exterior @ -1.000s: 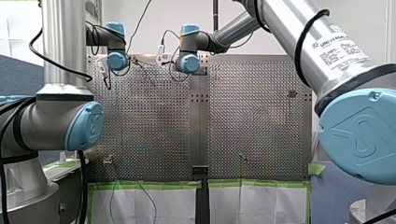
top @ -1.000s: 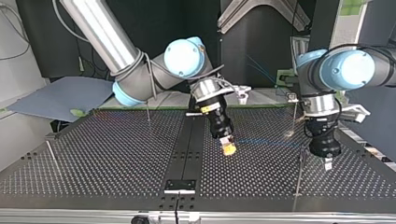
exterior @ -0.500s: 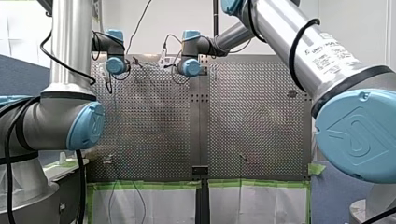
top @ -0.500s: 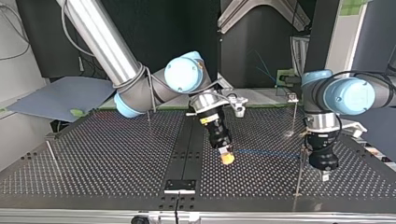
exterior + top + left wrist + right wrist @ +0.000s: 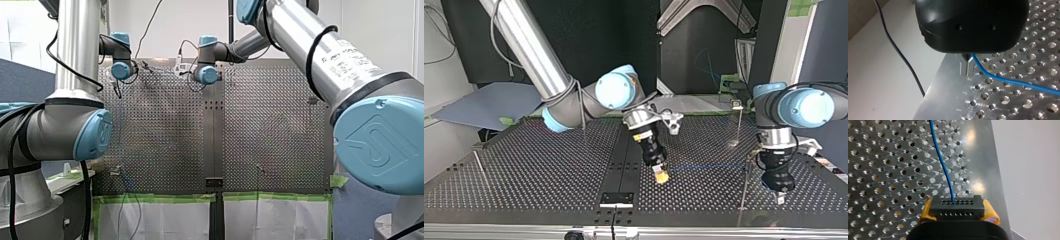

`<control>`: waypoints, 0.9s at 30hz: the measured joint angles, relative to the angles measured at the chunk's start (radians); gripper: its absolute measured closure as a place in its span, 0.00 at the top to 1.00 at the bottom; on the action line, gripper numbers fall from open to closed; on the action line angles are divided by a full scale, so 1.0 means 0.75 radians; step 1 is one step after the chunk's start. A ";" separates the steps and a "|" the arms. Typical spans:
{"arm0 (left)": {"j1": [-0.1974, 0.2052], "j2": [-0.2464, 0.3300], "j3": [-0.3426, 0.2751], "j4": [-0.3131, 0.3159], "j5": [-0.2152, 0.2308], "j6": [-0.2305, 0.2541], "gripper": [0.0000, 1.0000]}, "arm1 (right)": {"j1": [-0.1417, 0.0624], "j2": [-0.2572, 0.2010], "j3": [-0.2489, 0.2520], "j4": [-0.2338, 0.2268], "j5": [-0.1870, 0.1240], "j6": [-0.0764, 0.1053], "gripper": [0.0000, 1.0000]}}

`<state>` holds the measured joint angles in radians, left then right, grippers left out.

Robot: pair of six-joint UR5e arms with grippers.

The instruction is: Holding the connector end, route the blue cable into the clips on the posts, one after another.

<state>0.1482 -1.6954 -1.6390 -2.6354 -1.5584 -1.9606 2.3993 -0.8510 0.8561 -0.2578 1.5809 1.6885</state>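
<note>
Blue cable (image 5: 709, 165) is running as a nearly level, taut line across the right-centre of the top view, low over the perforated table (image 5: 549, 165). One end is sitting in the connector (image 5: 957, 207), a black block with rows of small holes, and the cable is leaving it straight ahead of the right gripper (image 5: 660, 176). That gripper is clamping the connector from both sides between its yellow pads (image 5: 991, 213), so the held end is secure. The far end of the span is reaching the left gripper (image 5: 968, 58), whose tips are drawn narrow. The cable is emerging right at them, so I am reading it as pinched there, though the black body is hiding most of the fingers. In the top view the line is meeting the thin near post (image 5: 744, 187) at lower right, just beside the left gripper (image 5: 779, 197). Whether it is already sitting in that post's clip is too small to tell. Judgement: routing is at an early clip, with the far post (image 5: 739, 122) showing cable at its top and the posts at the left of the top view showing no cable. Next move is calling for steady tension, then lowering the line squarely into the clip mouth without dragging the post sideways.
</note>
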 joint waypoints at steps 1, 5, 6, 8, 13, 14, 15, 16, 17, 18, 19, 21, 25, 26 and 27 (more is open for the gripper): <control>0.002 -0.001 0.000 0.001 0.001 -0.006 0.00 | -0.003 0.001 -0.008 0.004 -0.002 0.000 0.00; 0.008 -0.021 0.001 0.003 0.009 -0.028 0.00 | -0.010 0.002 -0.036 0.024 -0.005 0.001 0.00; 0.007 -0.027 0.000 0.003 0.012 -0.031 0.00 | -0.011 0.002 -0.041 0.028 -0.005 0.001 0.00; 0.007 -0.041 0.000 0.006 0.018 -0.042 0.00 | -0.012 0.002 -0.053 0.035 -0.006 0.001 0.00; 0.004 -0.054 0.007 0.032 0.027 -0.091 0.00 | -0.018 0.002 -0.065 0.041 -0.009 0.002 0.00; 0.004 -0.056 0.010 0.035 0.028 -0.100 0.00 | -0.019 0.002 -0.065 0.042 -0.010 0.002 0.00; 0.004 -0.056 0.011 0.037 0.028 -0.106 0.00 | -0.020 0.002 -0.065 0.042 -0.011 0.002 0.00; 0.003 -0.057 0.013 0.038 0.029 -0.112 0.00 | -0.022 0.002 -0.065 0.042 -0.013 0.002 0.00; 0.003 -0.057 0.014 0.038 0.029 -0.117 0.00 | -0.023 0.002 -0.066 0.042 -0.013 0.002 0.00; 0.003 -0.059 0.015 0.037 0.029 -0.121 0.00 | -0.023 0.002 -0.066 0.043 -0.014 0.002 0.00; 0.003 -0.061 0.015 0.035 0.029 -0.124 0.00 | -0.024 0.002 -0.066 0.043 -0.014 0.002 0.00; 0.001 -0.068 0.016 0.029 0.029 -0.128 0.00 | -0.025 0.002 -0.066 0.043 -0.015 0.001 0.00; -0.004 -0.074 0.016 0.010 0.027 -0.129 0.29 | -0.025 0.002 -0.066 0.044 -0.015 0.002 0.00; -0.004 -0.074 0.016 0.003 0.026 -0.130 0.38 | -0.025 0.002 -0.066 0.045 -0.015 0.002 0.00; -0.005 -0.074 0.016 -0.001 0.026 -0.132 0.38 | -0.025 0.002 -0.066 0.046 -0.015 0.002 0.00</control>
<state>0.1445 -1.7508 -1.6267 -2.6363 -1.5391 -2.0595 2.3802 -0.8494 0.8065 -0.2233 1.5695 1.6900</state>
